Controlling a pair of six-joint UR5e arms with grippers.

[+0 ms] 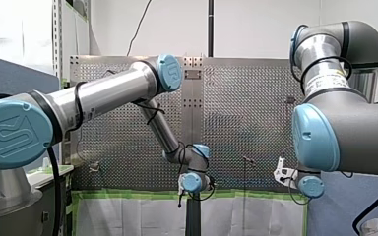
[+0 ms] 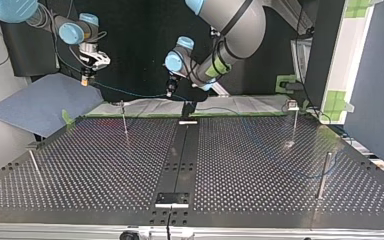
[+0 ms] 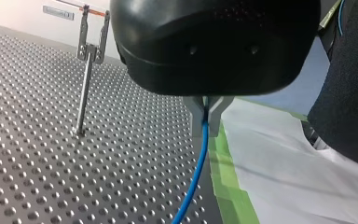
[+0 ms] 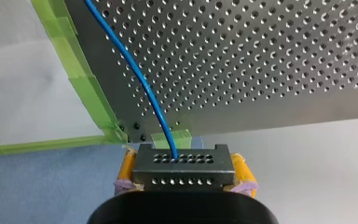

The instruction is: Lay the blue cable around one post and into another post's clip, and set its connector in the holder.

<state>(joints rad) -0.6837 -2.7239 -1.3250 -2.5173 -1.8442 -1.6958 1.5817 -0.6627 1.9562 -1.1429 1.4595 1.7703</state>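
Clamping from both sides, the jaws of our right gripper are squeezing the dark perforated connector between their yellow pads, one pad on each flank of the block. We are holding it out past a corner of the perforated table, where a blue mat is meeting a white sheet and green tape is edging the table. The blue cable is leaving the connector's face that points away from the gripper and running off over that corner of the table.

We are also closing the jaws of our left gripper on the cable, pinching it between their metal fingertips. Ahead of them the cable is running over the table's margin, just beside the green tape. Off to one side of this gripper a slim post is standing upright in the table, carrying a forked clip at its top, and the cable is lying well apart from it.

Seen in the top view, both grippers are hovering beyond the table's far edge: our right one at the view's left above the mat, our left one near the middle. Between them the cable is sagging in a shallow arc.
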